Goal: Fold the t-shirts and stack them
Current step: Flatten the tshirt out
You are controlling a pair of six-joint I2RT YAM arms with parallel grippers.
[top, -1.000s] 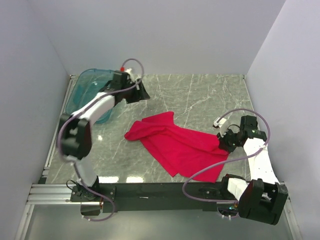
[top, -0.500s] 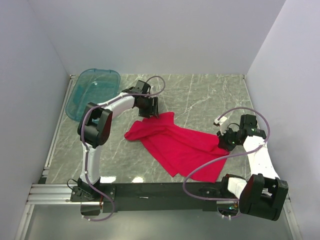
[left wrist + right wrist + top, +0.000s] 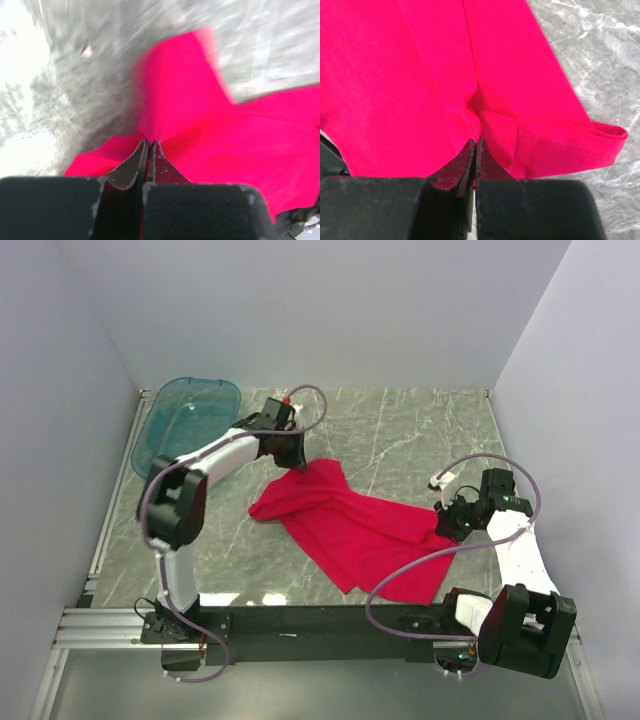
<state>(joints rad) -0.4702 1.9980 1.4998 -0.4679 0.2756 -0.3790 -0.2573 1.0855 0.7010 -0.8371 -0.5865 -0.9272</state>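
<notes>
The left gripper (image 3: pixel 297 462) clamps the plain bright red fabric t-shirt (image 3: pixel 350 525) at its far end. The right gripper (image 3: pixel 446 524) clamps its right end.

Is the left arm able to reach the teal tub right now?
Probably yes: the teal tub sits close beside it with nothing between. But the left end effector is shut on the red t-shirt, so it should let go first.

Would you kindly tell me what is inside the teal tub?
Nothing shows inside the teal tub, only its translucent floor. The left arm covers its near right corner, so that part is unseen.
</notes>
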